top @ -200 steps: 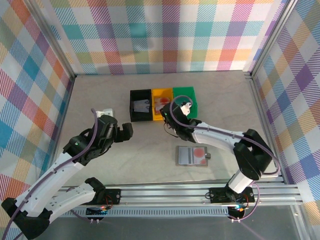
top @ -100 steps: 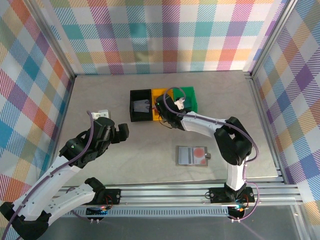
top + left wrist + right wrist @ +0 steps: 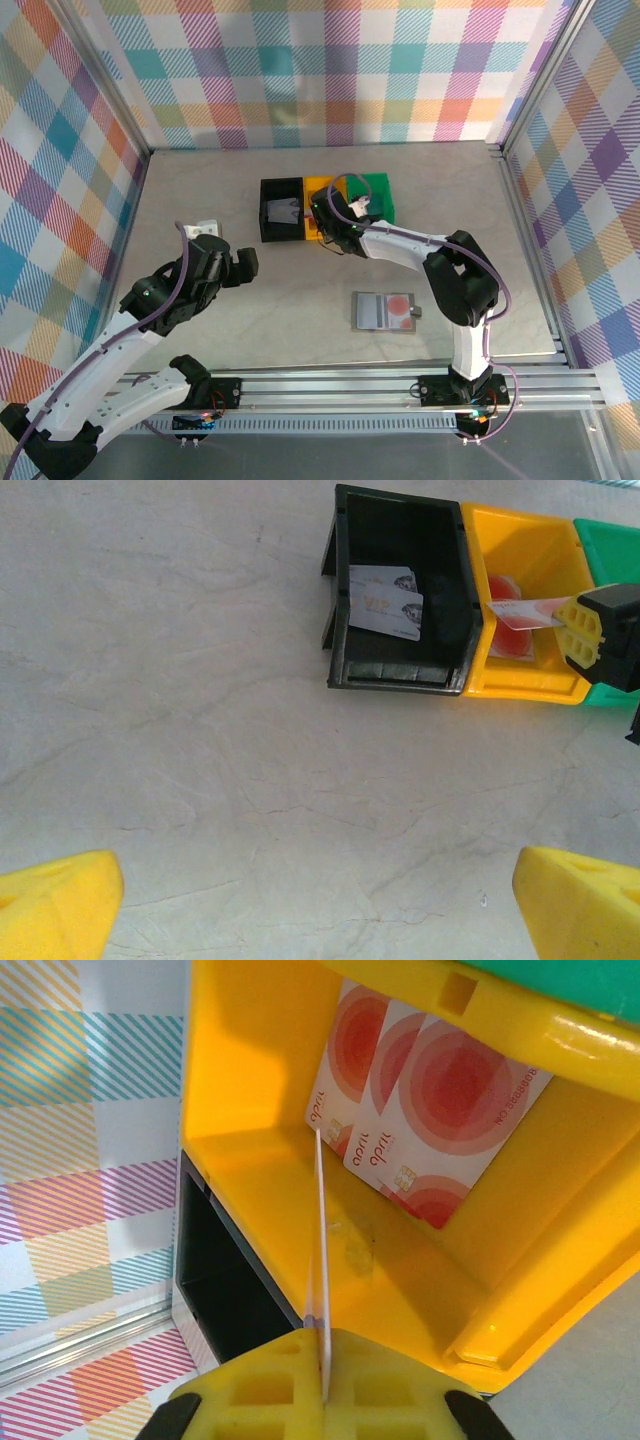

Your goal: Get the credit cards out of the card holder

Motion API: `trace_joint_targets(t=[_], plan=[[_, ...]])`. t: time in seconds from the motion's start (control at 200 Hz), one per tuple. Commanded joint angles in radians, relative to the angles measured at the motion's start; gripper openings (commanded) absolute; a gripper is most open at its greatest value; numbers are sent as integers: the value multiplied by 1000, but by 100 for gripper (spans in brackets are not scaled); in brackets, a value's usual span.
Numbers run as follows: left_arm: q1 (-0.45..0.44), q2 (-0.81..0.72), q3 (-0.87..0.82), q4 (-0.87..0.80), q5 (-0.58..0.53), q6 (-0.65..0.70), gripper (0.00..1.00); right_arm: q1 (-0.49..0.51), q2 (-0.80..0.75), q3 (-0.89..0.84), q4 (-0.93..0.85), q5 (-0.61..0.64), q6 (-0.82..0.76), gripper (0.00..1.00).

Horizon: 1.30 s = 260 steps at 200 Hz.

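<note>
Right pincer [image 3: 324, 221] carried credit card [image 3: 522, 611] left over yellow bin [image 3: 322, 186].

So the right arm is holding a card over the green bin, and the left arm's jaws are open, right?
Wrong bin. The right arm's jaws hold the card over the yellow bin, as the right wrist view shows. The left arm's jaws are open, as you said.

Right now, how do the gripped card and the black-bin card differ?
The gripped card is pinkish-red, the black-bin card greyish-white. The gripped card is pinched in the shut right gripper over the yellow bin; the black-bin card lies free, face up. Both are thin rectangles.
</note>
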Motion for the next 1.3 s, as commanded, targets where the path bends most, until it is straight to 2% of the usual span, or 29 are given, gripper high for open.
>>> trace_joint_targets(t=[0.0, 0.41, 0.75, 1.02, 1.295], plan=[[11, 4, -9, -18, 6, 23, 100, -13, -16, 1, -2, 31, 21, 0], [10, 25, -5, -18, 12, 26, 100, -19, -66, -10, 1, 55, 6, 0], [10, 33, -6, -18, 17, 28, 100, -25, 12, 0, -2, 35, 60, 0], [10, 47, -4, -21, 23, 29, 100, -25, 66, 89, -119, 33, 90, 0], [10, 51, -5, -21, 28, 31, 100, -25, 138, 119, -65, 9, 121, 0]])
